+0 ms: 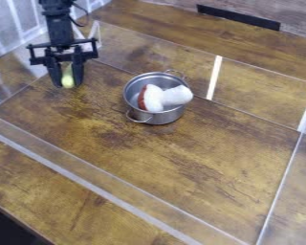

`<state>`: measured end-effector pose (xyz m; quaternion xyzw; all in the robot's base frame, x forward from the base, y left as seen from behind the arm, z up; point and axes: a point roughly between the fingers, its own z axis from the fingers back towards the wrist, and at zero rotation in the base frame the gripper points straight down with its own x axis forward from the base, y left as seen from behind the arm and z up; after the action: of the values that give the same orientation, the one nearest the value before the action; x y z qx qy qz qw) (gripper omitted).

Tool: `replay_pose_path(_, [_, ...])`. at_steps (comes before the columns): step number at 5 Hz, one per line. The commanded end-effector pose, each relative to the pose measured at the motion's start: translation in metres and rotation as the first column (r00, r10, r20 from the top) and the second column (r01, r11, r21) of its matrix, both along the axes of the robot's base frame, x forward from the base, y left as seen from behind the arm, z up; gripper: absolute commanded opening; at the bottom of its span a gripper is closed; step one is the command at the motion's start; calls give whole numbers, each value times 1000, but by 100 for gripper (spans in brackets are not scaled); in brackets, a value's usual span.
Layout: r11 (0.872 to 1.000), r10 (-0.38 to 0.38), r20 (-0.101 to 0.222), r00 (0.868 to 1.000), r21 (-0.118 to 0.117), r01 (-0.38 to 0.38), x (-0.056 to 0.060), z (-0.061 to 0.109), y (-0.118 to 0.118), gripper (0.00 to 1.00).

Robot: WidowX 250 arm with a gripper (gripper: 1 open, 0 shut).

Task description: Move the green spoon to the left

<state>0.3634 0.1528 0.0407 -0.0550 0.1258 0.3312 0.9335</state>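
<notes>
So the green spoon (pixel 68 78) is already way over on the far left of the bench (pixel 182 163), hanging just above the wood in the claw (pixel 64 75), which makes sense given the job is to shift it left. My guess is this is the set-down part of the move, with the spoon low over its drop spot and only the release left to do. The arm comes in from the top of the picture and points the claw almost straight down, so the spoon dangles between the fingers with its yellow-green tip showing at the bottom. As for the claw itself, it's closed as far as the handle lets it, pinching the spoon, with dark fingers on either side of the green bit. I can't honestly tell if the tip is touching the bench or sitting a hair above it, it's too small and blurry there. The only other stuff around is a metal bowl (pixel 156 99) in the middle of the bench with something red and white (pixel 164 95) inside, well apart to the right of the spoon, so it's not in the way. A clear plastic wall (pixel 214 77) stands up around the work area, probably just to keep things from sliding off.
</notes>
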Motion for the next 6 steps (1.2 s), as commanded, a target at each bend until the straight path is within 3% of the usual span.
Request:
replay_pose_path(1, [1000, -12, 74, 997, 13, 11, 17, 24, 12, 100])
replay_pose_path(2, [998, 68, 75, 995, -7, -67, 10, 20, 4, 100])
replay_pose_path(3, [990, 139, 77, 987, -49, -136, 2, 27, -3, 100])
replay_pose_path(4, [995, 75, 90, 993, -66, -70, 4, 37, -5, 100])
replay_pose_path(6, [996, -10, 127, 992, -92, 22, 13, 61, -13, 100])
